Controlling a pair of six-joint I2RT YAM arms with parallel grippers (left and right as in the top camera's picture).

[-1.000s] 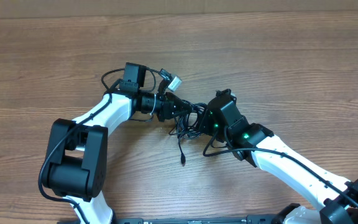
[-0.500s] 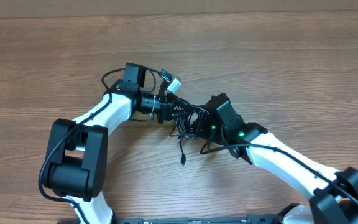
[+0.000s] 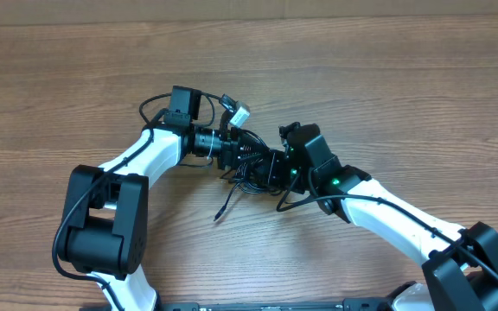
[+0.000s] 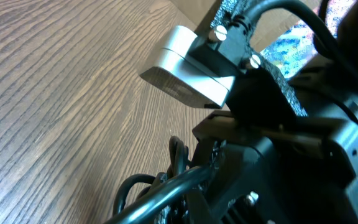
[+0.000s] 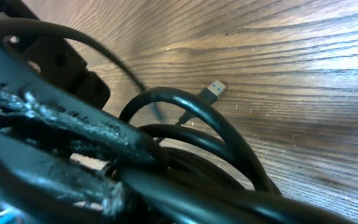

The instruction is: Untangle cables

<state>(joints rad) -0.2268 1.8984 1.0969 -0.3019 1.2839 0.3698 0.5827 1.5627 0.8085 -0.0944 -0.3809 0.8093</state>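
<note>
The cables [image 3: 251, 173] form a small black tangle in the middle of the table, squeezed between my two grippers. My left gripper [image 3: 242, 154] comes in from the left and is shut on the cables. From the right, my right gripper [image 3: 271, 166] presses into the same knot and is shut on the cables too. One loose end [image 3: 219, 214] trails out to the lower left. In the right wrist view, thick loops [image 5: 216, 130] cross a worn black finger [image 5: 55, 121], and a silver-tipped plug [image 5: 214, 89] lies on the wood beyond. The left wrist view shows a cable [image 4: 166, 186] running across the bottom.
A small silver-white block [image 3: 239, 113], the camera on my right gripper, fills the upper middle of the left wrist view [image 4: 185, 68]. The arms' own thick black cables loop beside both wrists. Bare wooden table [image 3: 387, 78] surrounds the tangle.
My right gripper has moved left, closing in on the left gripper. The tangle is more bunched, and the loose end has swung from straight down to the lower left.
</note>
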